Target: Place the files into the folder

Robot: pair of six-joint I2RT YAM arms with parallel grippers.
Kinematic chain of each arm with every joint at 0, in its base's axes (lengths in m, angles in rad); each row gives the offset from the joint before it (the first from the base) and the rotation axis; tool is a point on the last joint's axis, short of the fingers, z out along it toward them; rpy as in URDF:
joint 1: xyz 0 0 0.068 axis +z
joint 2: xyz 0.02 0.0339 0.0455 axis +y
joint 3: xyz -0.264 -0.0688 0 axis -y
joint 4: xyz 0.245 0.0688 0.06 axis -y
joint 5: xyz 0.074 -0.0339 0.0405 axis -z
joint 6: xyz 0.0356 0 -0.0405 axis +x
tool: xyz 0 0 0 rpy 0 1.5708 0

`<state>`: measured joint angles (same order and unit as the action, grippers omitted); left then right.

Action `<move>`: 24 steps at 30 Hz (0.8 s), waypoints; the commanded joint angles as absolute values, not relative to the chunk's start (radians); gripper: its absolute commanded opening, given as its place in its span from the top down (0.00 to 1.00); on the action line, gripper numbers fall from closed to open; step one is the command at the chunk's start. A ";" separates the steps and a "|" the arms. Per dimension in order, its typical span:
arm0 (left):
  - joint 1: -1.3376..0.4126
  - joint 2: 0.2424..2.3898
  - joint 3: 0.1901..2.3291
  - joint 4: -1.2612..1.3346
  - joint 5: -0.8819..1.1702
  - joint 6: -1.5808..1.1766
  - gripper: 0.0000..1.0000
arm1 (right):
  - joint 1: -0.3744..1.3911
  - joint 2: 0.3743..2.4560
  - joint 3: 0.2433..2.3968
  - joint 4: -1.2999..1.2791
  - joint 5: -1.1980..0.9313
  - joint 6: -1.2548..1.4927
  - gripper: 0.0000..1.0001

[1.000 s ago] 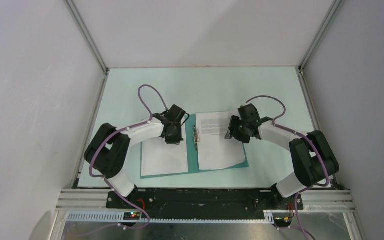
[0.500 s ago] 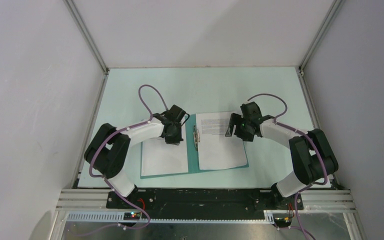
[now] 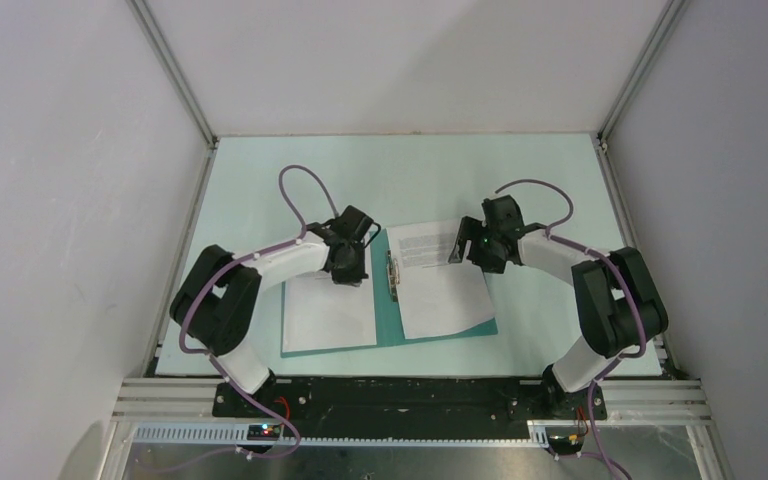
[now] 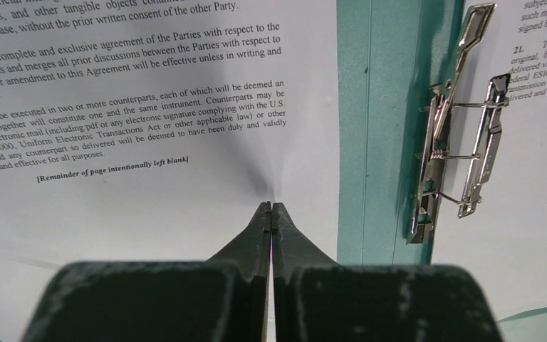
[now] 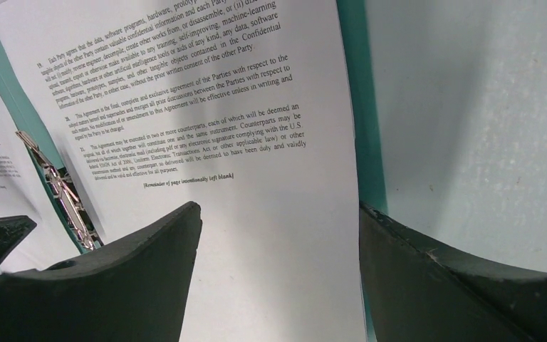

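Your left fingers are pinched fully shut with nothing between them, their tips set down on the left sheet, which lies flat on the left half of the open folder on the counter. Your right fingers stand wide apart and grip nothing, straddling the right edge of the right sheet. That sheet lies slightly askew on the folder's right half, just beside the metal clip at the spine.
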<state>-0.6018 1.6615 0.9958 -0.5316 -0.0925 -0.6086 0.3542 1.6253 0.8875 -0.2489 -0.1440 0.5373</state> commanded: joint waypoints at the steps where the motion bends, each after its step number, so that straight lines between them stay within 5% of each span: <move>1: -0.602 1.671 1.033 -0.532 -0.086 -0.586 1.00 | 0.378 1.658 0.901 -0.264 -0.112 0.522 0.19; 24: -0.603 1.666 1.035 -0.534 -0.074 -0.594 1.00 | 0.460 1.595 0.863 -0.363 0.032 0.567 0.19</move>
<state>-0.6018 1.6691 0.9974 -0.5362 -0.0753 -0.6018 0.4488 1.6138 0.8906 -0.2962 -0.0113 0.5499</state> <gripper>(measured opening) 0.003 0.811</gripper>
